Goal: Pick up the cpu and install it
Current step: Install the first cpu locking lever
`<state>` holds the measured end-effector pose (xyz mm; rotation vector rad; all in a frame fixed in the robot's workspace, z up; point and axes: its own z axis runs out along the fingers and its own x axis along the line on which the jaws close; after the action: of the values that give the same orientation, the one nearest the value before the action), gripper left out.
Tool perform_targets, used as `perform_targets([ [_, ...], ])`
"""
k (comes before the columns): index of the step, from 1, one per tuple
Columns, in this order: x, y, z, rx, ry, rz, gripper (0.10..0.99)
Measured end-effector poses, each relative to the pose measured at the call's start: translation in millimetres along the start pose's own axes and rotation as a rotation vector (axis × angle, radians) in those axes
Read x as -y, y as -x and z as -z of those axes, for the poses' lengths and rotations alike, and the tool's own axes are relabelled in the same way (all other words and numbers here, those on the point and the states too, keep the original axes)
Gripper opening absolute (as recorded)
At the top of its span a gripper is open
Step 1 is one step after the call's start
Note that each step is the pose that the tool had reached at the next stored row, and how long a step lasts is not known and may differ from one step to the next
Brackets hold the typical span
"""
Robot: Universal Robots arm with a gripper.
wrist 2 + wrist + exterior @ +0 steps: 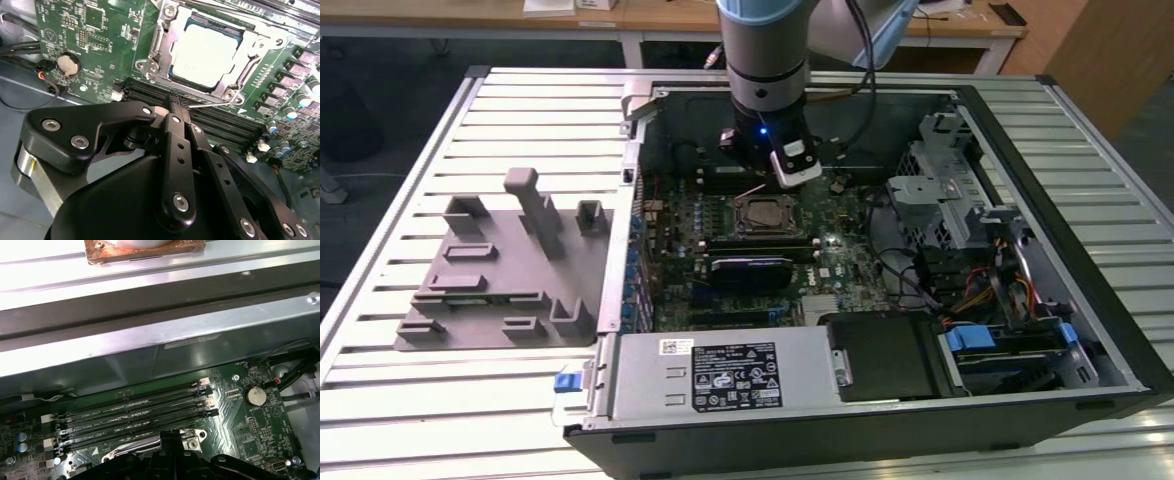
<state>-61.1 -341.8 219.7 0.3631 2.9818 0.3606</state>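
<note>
Currently the pincer point(172, 102) hangs with its 2 fingers pressed together and nothing between them, tips just over the black memory slots point(200, 112) beside the socket. Cpu point(202, 52) lies flat inside the open socket frame point(160, 45), silver top up, so it reads as already seated. In the exterior view, the arm point(767, 60) stands upright over the far part of the motherboard point(841, 240); the computer case point(1067, 330) lies open on the slatted worktop point(400, 400), with a grey fixture block point(500, 265) at the exterior view's left.

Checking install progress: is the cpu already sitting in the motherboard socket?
Yes, in the second wrist view the cpu, silver top up, lies inside the socket frame on the green motherboard, apart from the gripper.
</note>
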Motion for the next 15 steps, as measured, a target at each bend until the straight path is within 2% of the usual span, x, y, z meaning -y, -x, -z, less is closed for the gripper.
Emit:
perform_targets([
  [2, 0.6, -1.9, -0.6, 0.0129, 0.002, 0.002, 0.106],
  [4, 1.3, -3.7, -1.7, 0.0293, 0.005, 0.004, 0.106],
  [6, 1.9, -5.3, -2.4, 0.0397, 0.007, 0.004, 0.106],
  [9, 2.5, -8.0, -3.1, 0.0453, 0.009, 0.003, 0.106],
  [15, 2.2, -10.3, -6.3, 0.0474, 0.008, -0.001, 0.106],
])
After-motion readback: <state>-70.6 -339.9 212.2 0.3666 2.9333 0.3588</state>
